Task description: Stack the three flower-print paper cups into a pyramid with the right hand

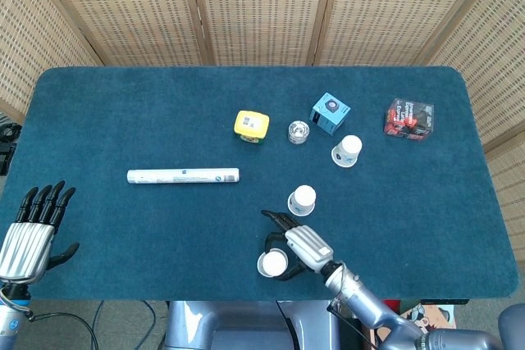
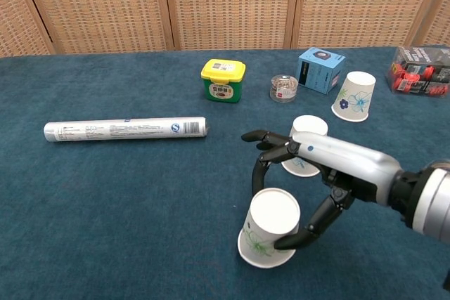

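Blue felt tabletop: we see the right hand [image 2: 309, 173] clamped on the tilted nearest cup [image 2: 271, 235] at six o'clock, which may tip if squeezed unevenly, while our idle left hand [image 1: 31, 231] lies spread

My right hand [image 2: 309, 173] low near the table's front edge, fingers curled round an upturned paper cup [image 2: 271, 233], my left hand [image 1: 29, 231] resting with fingers straight and apart.

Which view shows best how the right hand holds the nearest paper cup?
The chest view: the right hand wraps the tilted cup, fingers behind it and thumb in front. The head view shows only the cup's white bottom beside the hand.
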`<state>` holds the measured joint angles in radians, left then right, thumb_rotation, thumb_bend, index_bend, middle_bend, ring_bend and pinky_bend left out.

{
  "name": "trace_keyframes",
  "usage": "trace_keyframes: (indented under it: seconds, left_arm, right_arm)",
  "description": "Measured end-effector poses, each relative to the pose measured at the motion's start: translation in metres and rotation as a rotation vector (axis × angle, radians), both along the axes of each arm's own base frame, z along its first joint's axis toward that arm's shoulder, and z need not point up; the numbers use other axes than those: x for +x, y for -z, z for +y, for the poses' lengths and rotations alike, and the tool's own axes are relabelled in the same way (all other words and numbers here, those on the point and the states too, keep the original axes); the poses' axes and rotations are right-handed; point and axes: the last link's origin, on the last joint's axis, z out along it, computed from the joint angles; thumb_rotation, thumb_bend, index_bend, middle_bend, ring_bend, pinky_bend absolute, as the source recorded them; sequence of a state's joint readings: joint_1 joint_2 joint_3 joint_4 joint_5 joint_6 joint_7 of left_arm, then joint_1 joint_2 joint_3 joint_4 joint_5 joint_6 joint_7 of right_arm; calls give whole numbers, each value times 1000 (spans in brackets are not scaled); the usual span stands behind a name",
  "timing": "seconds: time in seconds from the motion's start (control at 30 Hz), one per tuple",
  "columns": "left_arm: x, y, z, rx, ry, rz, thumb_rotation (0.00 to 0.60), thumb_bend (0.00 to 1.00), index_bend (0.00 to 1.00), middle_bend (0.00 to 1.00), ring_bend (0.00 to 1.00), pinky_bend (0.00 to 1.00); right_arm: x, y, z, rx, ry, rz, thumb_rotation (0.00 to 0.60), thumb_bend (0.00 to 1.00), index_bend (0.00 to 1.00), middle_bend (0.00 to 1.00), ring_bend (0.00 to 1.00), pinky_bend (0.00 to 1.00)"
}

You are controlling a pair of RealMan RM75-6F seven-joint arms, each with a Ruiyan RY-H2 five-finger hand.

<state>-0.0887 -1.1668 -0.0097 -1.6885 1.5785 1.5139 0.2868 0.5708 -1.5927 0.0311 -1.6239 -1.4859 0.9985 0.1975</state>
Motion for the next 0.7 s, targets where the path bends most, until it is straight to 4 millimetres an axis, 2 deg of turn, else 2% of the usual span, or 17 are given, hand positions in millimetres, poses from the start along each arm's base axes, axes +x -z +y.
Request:
trace_keyframes:
  seconds: [0.43, 0.7]
  left_arm:
    - [1, 0, -1, 1, 6, -1, 600, 206, 0, 0, 0, 0]
    - [2, -1, -2, 5, 10, -3, 600, 207, 0, 0, 0, 0]
  right_arm:
    - [-10, -55, -18, -157, 35, 42, 600, 122, 530, 64, 0, 0]
    - [-27, -94, -33, -282, 104, 72, 600, 122, 530, 63, 0, 0]
